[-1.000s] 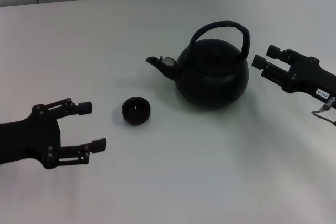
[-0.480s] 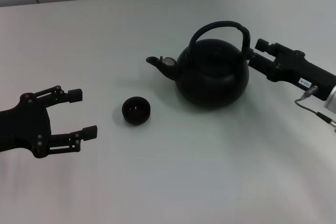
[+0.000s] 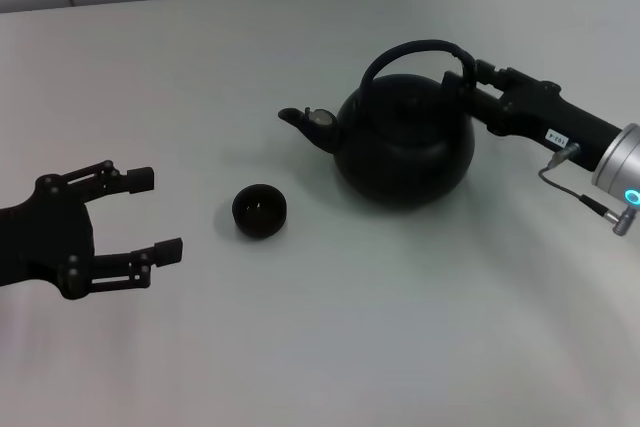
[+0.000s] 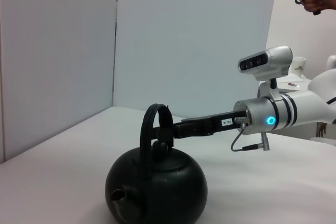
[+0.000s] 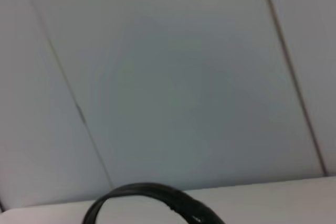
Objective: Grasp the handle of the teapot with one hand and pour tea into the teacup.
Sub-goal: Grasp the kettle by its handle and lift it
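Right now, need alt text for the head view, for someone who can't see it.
The right hand has reached the teapot's handle at its right end; it has not yet closed on it. The black teapot sits on a white table, spout toward the small black teacup. The left hand hovers open near the cup.

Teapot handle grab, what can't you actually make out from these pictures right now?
- Right gripper: at the handle in the head view; the black handle hides part of its still open fingers.
- Right wrist view: only the handle's arch shows; the bottom edge cuts off the teapot.
- Teacup: its dark interior hides any contents.
- Left gripper: open, away from the teacup.
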### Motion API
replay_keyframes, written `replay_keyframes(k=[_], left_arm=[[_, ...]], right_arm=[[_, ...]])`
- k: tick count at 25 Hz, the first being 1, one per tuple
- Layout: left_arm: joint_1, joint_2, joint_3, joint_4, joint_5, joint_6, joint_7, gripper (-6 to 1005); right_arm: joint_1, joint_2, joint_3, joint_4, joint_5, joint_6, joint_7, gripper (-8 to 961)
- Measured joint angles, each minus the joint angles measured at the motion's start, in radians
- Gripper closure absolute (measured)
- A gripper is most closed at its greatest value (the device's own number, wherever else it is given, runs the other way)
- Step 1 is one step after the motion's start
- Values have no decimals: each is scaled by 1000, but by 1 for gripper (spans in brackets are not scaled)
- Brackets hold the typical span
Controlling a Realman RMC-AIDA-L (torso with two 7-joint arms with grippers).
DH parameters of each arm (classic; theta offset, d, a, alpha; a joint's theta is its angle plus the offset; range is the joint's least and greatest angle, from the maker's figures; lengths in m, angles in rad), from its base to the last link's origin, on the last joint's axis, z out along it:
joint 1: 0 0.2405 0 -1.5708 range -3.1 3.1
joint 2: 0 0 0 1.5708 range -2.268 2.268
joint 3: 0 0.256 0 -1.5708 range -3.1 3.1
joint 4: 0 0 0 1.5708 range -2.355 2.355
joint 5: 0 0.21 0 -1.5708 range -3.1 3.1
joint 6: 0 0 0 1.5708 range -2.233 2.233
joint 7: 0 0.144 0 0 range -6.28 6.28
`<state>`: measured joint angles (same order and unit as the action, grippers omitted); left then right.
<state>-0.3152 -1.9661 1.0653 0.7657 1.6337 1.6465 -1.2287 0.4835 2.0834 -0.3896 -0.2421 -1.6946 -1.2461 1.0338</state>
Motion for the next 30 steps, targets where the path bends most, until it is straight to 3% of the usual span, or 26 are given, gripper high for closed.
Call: replay_keyframes(k=[23, 30], left_arm=[[-13, 1, -1, 0, 0, -25, 9, 129], [-15, -4, -1, 0, 0, -27, 9, 129]], right_arm=[[2, 0, -4, 25, 64, 13, -37, 400], [6, 0, -1, 25, 66, 10, -52, 638]])
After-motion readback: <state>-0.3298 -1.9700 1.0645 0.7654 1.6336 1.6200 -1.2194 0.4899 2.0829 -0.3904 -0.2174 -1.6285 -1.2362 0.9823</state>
